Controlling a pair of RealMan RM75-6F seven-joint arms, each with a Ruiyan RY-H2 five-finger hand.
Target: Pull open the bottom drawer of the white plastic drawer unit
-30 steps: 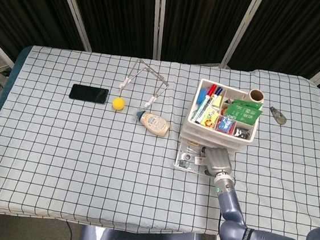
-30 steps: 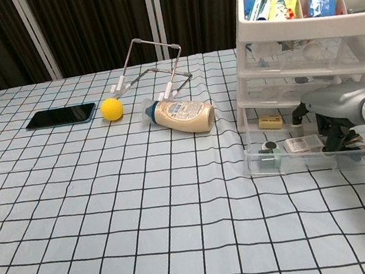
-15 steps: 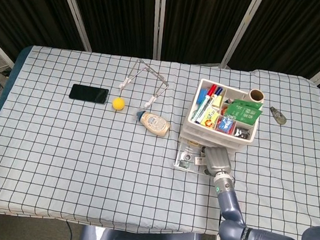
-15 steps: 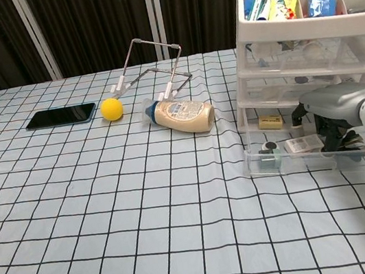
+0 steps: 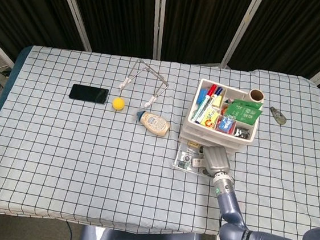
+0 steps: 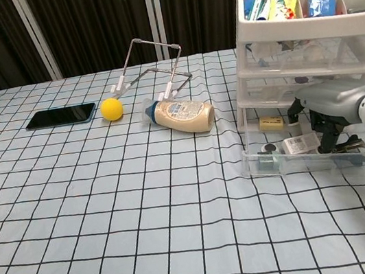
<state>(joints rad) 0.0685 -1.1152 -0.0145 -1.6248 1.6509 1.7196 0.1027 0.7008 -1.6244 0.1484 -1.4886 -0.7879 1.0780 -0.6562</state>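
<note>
Right hand fingers hooked down inside bottom drawer front, mid-pull; drawer partly out of drawer unit; next: draw further toward robot; left hand unseen.

The drawer unit is white plastic with clear drawer fronts and stands upright toward the right of the checked table; its open top tray holds markers and small packets. The bottom drawer is clear and sticks out from the unit's front toward the near edge, partly open, flat on the cloth. Small items lie inside it, among them a white label and a dark round piece.
</note>
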